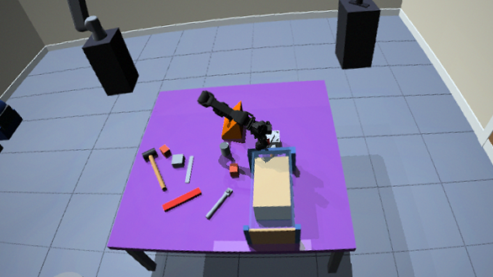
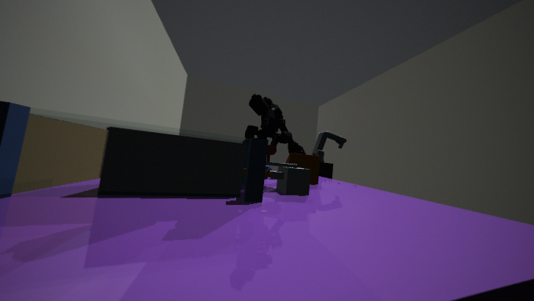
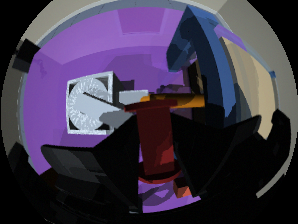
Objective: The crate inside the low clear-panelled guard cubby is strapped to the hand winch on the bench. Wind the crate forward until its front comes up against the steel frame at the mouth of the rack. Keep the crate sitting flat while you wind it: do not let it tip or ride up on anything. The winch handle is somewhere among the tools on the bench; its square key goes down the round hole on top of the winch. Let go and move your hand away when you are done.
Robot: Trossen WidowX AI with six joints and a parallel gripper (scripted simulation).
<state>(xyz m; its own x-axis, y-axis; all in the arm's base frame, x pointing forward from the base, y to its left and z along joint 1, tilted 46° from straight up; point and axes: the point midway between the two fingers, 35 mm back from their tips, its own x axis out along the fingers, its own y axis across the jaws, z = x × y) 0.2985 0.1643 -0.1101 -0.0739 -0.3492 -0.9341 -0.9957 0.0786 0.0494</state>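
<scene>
My gripper [image 1: 262,145] [image 3: 150,117] is shut on the upright red grip [image 2: 271,150] of the winch handle, beside the winch on the cubby side. The handle's grey arm [image 2: 282,164] [image 3: 111,106] reaches over the top of the grey winch [image 1: 274,138] [image 2: 293,182] [image 3: 90,85]. Its key and the hole are hidden. An orange strap [image 3: 187,100] runs from the winch through the blue frame [image 2: 255,169] [image 3: 215,65]. The tan-topped crate [image 1: 271,181] [image 2: 172,164] sits flat in the cubby, its front close behind the frame; I cannot tell whether they touch.
An orange wedge [image 1: 231,130] [image 2: 306,168] stands behind the gripper. Left of the cubby are a grey cylinder [image 1: 224,149], a red cube [image 1: 234,170] and a grey wrench [image 1: 218,204]. A red bar [image 1: 181,199], hammer [image 1: 157,171], grey block [image 1: 177,161] and flat bar [image 1: 189,169] lie farther left.
</scene>
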